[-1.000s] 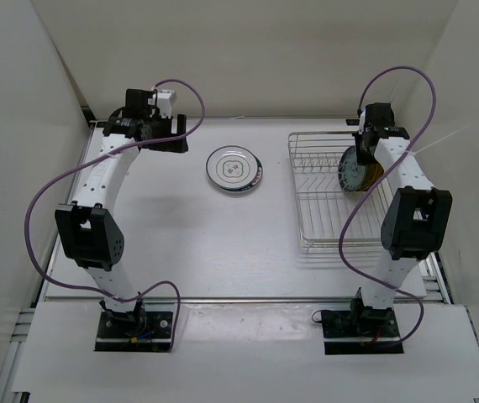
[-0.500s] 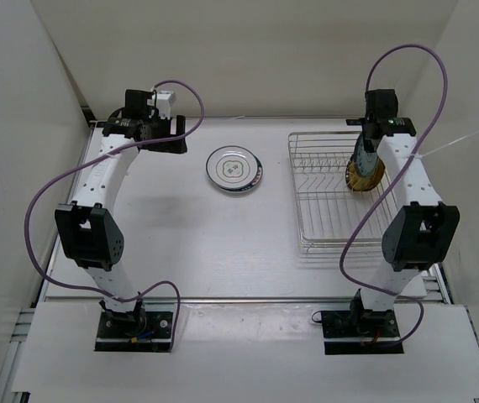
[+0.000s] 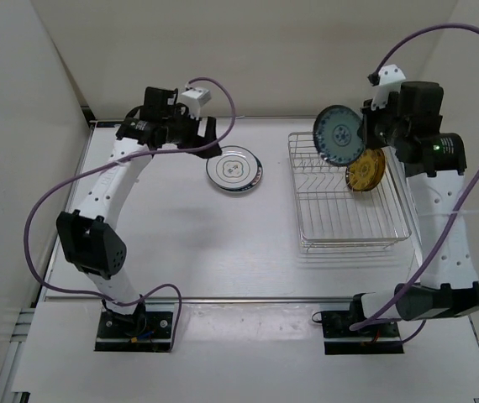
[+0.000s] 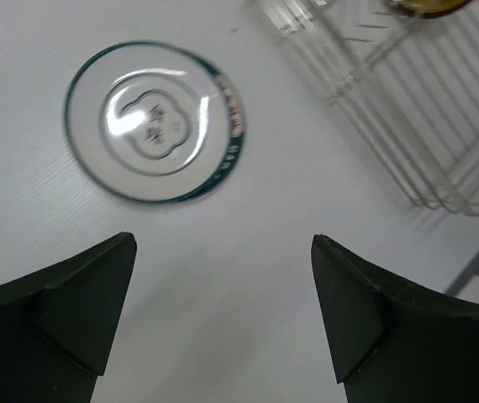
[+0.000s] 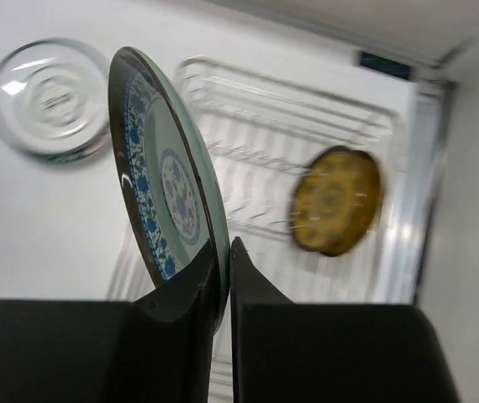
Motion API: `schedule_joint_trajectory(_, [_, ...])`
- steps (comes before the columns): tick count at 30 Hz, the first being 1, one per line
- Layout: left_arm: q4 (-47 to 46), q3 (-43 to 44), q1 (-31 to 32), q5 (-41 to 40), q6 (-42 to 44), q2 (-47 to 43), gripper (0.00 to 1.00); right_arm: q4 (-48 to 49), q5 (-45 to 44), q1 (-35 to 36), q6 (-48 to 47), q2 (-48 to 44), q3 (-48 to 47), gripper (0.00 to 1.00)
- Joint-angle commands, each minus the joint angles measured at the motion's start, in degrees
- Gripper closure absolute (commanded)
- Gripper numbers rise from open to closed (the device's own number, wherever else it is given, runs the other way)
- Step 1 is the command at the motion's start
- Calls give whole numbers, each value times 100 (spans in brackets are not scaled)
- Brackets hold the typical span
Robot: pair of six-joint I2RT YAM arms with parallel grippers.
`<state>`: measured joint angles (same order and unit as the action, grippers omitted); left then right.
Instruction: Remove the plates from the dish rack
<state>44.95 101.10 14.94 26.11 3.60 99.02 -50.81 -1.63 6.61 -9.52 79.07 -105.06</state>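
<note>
- One plate, the teal patterned plate (image 5: 168, 180), is pinched by its rim in the right gripper (image 5: 225, 252). The jaws are closed down to the thickness of the plate's edge, and the plate stands on edge in the air.
- From the top view it hangs clear of the wires, over the far left part of the dish rack (image 3: 349, 214).
- Another, a gold plate (image 3: 365, 170), stands upright in a slot on the far right side of the rack. A second gold plate shows right behind it in the rack.
- To the left of the rack, a stack of plates (image 4: 154, 122) lies flat on the table (image 3: 223, 243), with a white one bearing a grey motif on top. I cannot tell how many lie under it.
- The left gripper (image 4: 223, 252) hovers just left of that stack, its fingers spread wide with nothing between them.
- These plates look glazed, so I judge them stiff, slick and breakable. A small bite on the rim, like this one, could let the plate swing or slip if the arm moves fast.
- For each gold plate, the free upper rim looks like the place to take hold. It should come straight up out of the slot wires, so it neither scrapes nor tips the light rack.
</note>
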Motion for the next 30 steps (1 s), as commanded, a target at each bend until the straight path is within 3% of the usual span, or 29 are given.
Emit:
schedule_joint_trajectory(1, [-363, 314, 525, 931, 203, -621, 4, -342, 2112, -2, -93, -31, 362, 100])
schedule_joint_trajectory(3, [-495, 314, 729, 1080, 203, -691, 4, -342, 2955, -2, -329, -32, 433, 100])
schedule_joint_trajectory(10, [-523, 901, 1704, 1028, 62, -324, 4, -413, 4318, -2, -437, 55, 293, 100])
schedule_joint_trajectory(18, [-469, 1359, 2030, 966, -61, 144, 8, -413, 4671, 51, -437, 170, 354, 100])
schedule_joint_trajectory(22, [-469, 1492, 2030, 914, -113, 293, 17, -413, 4672, 51, -437, 223, 354, 100])
schedule_joint_trajectory(25, [-417, 1553, 2030, 914, -113, 355, 34, -413, 4672, 51, -437, 223, 406, 100])
schedule_joint_trajectory(26, [-417, 1614, 2030, 914, -113, 407, 46, -413, 4672, 51, -437, 223, 407, 100])
schedule_joint_trajectory(28, [-417, 1615, 2030, 914, -113, 407, 58, -413, 4672, 51, -437, 275, 407, 100])
schedule_joint_trajectory(29, [-417, 1615, 2030, 914, -174, 407, 70, -413, 4672, 51, -437, 276, 407, 100])
schedule_joint_trajectory(30, [-417, 1667, 2030, 914, -175, 407, 76, -413, 4672, 103, -437, 276, 407, 100])
